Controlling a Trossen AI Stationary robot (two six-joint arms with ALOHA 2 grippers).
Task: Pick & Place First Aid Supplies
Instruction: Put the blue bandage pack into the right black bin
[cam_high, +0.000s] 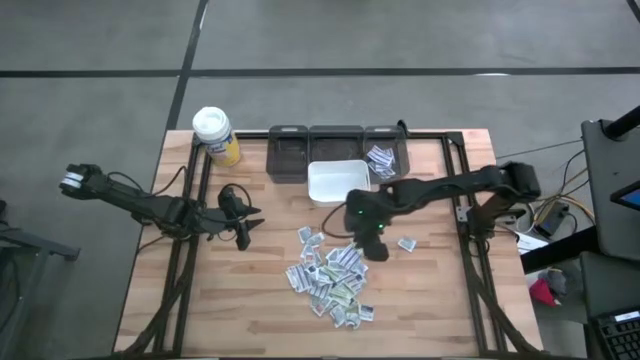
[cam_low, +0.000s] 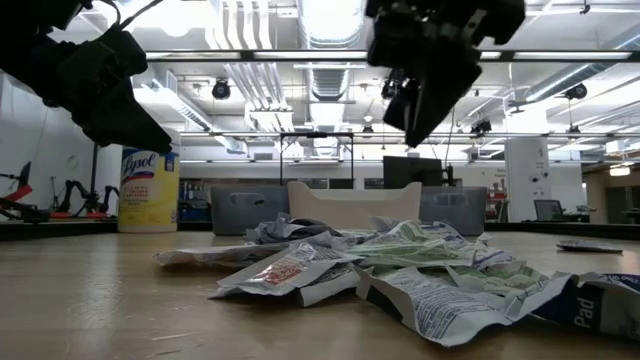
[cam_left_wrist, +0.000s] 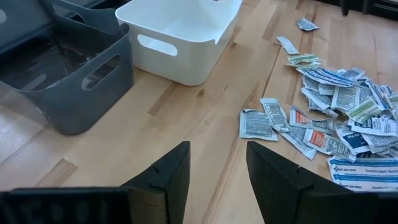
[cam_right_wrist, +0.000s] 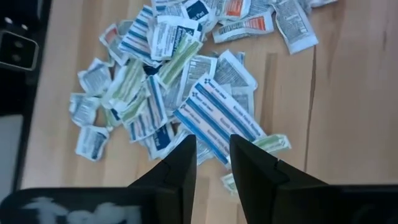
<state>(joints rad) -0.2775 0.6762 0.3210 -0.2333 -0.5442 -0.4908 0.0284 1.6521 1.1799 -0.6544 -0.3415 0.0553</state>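
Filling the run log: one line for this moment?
right gripper: open, empty, above packet pile | left gripper: open, waiting | white bin: empty

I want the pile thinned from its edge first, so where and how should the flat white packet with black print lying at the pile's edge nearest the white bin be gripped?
Take the flat white paper packet with black print by its free long edge on the bare-wood side, coming straight down from above. It lies flat on the light wooden table, only its far side overlapped by a neighbouring packet, so that edge is clear.
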